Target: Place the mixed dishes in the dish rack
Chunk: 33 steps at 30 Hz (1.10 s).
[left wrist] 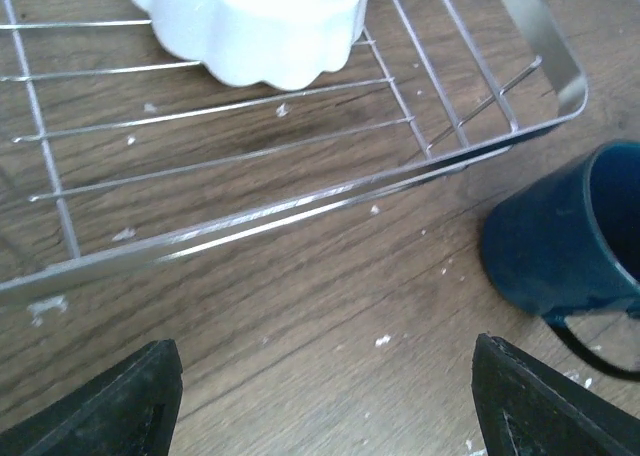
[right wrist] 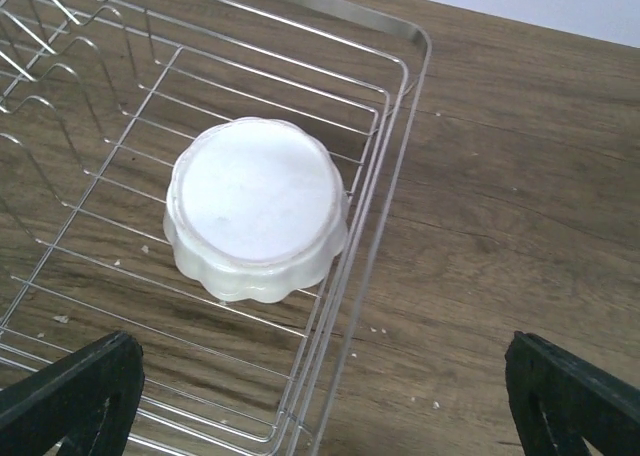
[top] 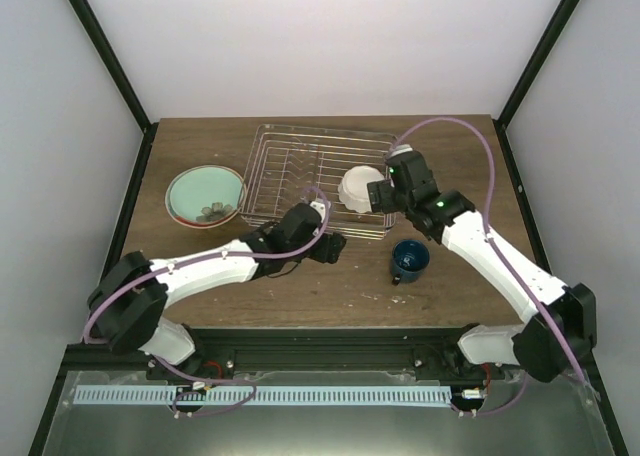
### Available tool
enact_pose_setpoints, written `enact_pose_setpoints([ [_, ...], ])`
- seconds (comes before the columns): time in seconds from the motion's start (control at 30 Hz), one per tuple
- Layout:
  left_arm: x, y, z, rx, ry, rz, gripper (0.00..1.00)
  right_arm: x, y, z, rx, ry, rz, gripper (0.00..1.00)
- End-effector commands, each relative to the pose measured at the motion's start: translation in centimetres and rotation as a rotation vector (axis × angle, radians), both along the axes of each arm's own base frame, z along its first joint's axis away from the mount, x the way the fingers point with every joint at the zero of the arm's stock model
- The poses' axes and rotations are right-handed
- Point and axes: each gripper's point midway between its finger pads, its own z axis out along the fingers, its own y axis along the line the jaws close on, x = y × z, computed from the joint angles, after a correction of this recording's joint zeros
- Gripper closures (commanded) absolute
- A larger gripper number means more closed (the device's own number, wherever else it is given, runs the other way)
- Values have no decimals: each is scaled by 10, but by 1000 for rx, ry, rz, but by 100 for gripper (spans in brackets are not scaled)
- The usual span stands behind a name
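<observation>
Left gripper [left wrist: 325, 391] hovers wide open and empty over the wooden table [left wrist: 300, 296], just outside the dish rack [left wrist: 300, 211], with the dark blue mug [left wrist: 560, 241] upright beside it. Right gripper [right wrist: 320, 396] is also spread open, holding nothing, above the white scalloped dish [right wrist: 255, 208], which lies upside down at the rack's right end. Pale-green plate [top: 204, 191] sits on the table just left of the rack.

Dark wooden table [top: 350, 288], scattered white specks [left wrist: 382, 341], pale walls [top: 330, 36]

White dish [right wrist: 255, 211], dark blue mug [left wrist: 550, 236], silver rack [top: 290, 166], pale-green plate [top: 195, 188]
</observation>
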Motion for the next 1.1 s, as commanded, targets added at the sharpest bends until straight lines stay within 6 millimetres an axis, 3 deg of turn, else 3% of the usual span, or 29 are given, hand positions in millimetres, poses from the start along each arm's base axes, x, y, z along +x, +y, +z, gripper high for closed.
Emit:
enact_pose_setpoints([
  [0.0, 17, -20, 13, -41, -28, 21, 19, -9, -15, 17, 35, -37, -25, 0],
  [0.47, 60, -72, -2, 5, -21, -18, 19, -11, -33, 22, 30, -62, -54, 0],
  [1.07, 100, -107, 19, -61, -63, -38, 19, -12, -38, 17, 28, -57, -69, 0],
])
